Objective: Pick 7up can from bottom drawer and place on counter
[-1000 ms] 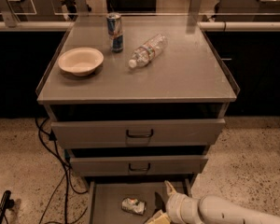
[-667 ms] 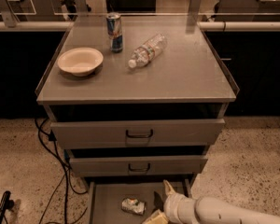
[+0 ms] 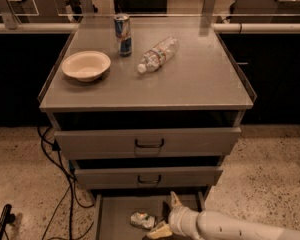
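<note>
The end effector (image 3: pixel 165 215) sits low inside the open bottom drawer (image 3: pixel 115 219), its white arm (image 3: pixel 230 228) reaching in from the right. It is released: one finger points up toward the back of the drawer and the other angles down toward the front, with a wide gap between them. The 7up can (image 3: pixel 142 220) lies on the drawer floor just to the left of the end effector, at the mouth of that gap and not yet gripped. The lower finger looks to be against or very near it. The can appears tipped on its side, its long axis roughly left to right, so a short push leftward should bring it between the fingers. The tabletop (image 3: pixel 200 84) is well above the end effector, carrying a bowl (image 3: pixel 86 65), a taller slim can (image 3: pixel 123 34) and a clear bottle (image 3: pixel 157 54).
</note>
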Robot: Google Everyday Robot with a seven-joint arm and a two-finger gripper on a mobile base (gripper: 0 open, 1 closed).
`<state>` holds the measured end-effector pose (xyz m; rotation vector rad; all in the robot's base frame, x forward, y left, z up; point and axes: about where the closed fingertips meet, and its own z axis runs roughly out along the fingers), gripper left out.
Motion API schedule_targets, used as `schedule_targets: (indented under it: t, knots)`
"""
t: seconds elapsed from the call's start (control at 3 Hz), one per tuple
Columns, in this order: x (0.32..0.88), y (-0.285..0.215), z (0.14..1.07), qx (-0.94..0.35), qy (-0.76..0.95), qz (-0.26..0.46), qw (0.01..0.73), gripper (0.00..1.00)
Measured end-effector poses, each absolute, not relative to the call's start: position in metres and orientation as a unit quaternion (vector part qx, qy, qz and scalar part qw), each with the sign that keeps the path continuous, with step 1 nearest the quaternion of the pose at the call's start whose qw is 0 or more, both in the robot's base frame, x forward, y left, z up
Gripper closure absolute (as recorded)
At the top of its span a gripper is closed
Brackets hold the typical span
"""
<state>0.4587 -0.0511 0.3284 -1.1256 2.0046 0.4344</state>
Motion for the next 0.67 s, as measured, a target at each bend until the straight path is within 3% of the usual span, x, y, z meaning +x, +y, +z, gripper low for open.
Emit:
schedule_targets:
  t: [0.67]
  knots:
    - [0.476, -0.075, 0.276, -0.424, 0.801, 0.176, 0.383, 0.0]
